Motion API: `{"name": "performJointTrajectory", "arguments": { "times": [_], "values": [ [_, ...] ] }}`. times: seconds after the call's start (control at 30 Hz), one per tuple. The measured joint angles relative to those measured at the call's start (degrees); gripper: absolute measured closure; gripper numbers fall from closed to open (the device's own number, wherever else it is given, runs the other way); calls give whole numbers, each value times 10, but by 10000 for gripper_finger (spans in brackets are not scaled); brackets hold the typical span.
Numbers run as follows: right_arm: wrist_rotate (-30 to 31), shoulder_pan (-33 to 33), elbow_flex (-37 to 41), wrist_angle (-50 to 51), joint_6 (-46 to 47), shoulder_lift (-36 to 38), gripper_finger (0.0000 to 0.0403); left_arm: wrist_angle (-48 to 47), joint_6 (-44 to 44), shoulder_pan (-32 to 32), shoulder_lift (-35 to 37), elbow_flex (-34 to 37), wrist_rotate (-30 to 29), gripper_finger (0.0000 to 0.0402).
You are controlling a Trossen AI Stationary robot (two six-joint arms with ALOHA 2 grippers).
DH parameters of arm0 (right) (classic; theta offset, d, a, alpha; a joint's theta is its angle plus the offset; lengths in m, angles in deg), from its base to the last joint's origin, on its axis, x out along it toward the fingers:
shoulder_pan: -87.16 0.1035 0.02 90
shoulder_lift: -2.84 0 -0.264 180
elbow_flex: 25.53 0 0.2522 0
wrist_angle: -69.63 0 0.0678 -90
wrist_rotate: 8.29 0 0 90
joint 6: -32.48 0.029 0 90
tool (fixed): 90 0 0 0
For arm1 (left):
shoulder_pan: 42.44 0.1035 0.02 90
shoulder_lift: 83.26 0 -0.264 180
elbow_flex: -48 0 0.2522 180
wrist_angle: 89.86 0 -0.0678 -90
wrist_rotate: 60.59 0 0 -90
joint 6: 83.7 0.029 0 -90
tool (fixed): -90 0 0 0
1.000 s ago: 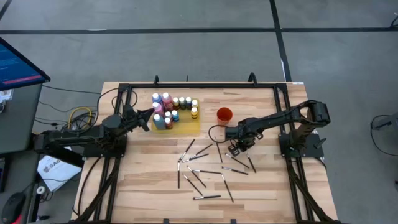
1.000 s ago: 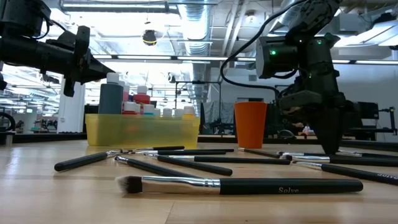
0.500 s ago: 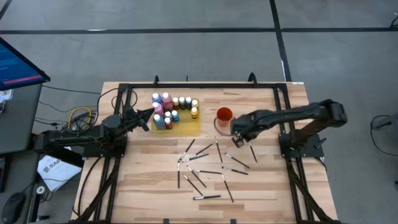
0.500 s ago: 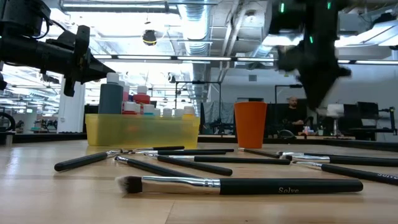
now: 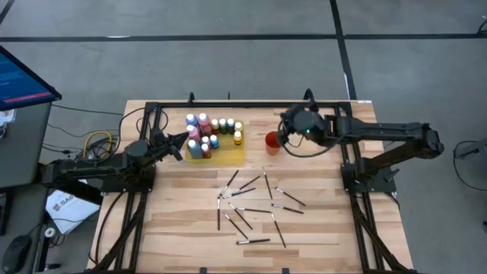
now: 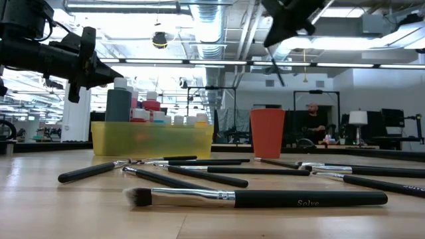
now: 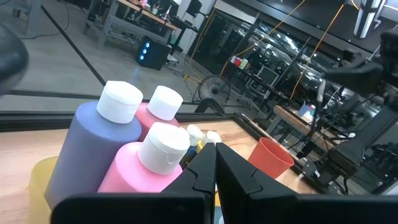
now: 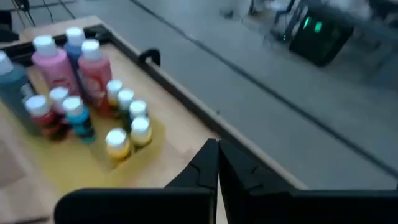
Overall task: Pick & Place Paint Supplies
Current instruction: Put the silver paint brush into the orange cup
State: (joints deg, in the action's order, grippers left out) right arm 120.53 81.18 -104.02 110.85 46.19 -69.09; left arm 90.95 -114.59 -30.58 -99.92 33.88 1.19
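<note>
Several thin dark brushes lie scattered flat on the wooden table. Small paint bottles with pale caps stand on a yellow tray at the far left. My right gripper is raised high over the orange cup and is shut on one brush. In the high view it shows just beside the cup. My left gripper waits shut and level beside the tray, close to the bottles. My right gripper holds a thin dark brush between its shut fingers. The brush's free part slants down below the fingertips, clear of the table and above the cup. Which end the fingers have is hidden by the gripper.
A black frame rail runs along the table's far edge and down both sides. A cable loop hangs under my right arm near the cup. A person sits in the room far behind the table.
My right gripper has risen from among the brushes on the table's right part and gone toward the far edge, to the orange cup. It has tipped from pointing down to a slant. One brush that lay at the right has been lifted clear with it.
</note>
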Motion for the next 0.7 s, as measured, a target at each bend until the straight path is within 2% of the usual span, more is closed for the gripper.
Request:
{"name": "performJointTrajectory", "arguments": {
  "times": [0.3, 0.53, 0.7],
  "values": [
    [-80, -46, 13, -160, -114, -69, 403, 1, 0, 0, 0, 0, 0, 400],
    [-101, -54, 108, -263, -112, -58, 403, 1, 0, 0, 0, 0, 0, 400],
    [-107, -68, 191, -388, -111, -46, 403, 1, 0, 0, 0, 0, 0, 400]
  ]
}}
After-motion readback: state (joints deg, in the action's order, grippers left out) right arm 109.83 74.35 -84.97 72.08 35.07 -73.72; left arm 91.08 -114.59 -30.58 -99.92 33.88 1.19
